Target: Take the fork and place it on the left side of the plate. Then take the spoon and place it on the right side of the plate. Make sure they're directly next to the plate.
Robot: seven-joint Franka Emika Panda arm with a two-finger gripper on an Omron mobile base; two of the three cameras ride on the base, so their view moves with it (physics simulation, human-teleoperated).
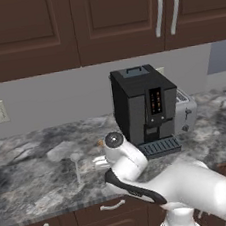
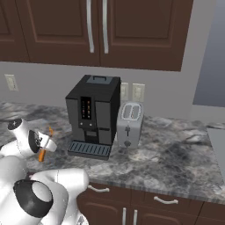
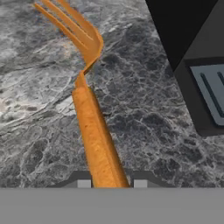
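On the marbled bench [image 3: 166, 131], beside the black coffee machine [image 2: 94, 114], our gripper [image 3: 111, 183] has its fingers [image 3: 84, 181] set either side of the orange fork [image 3: 94, 131]'s handle, seemingly clamped; we judge it light, stiff and slippery, best held mid-handle.

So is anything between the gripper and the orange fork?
Nothing visible: the slim bright orange fork sits right between the gripper fingertips, its handle running up over the grey marbled counter.
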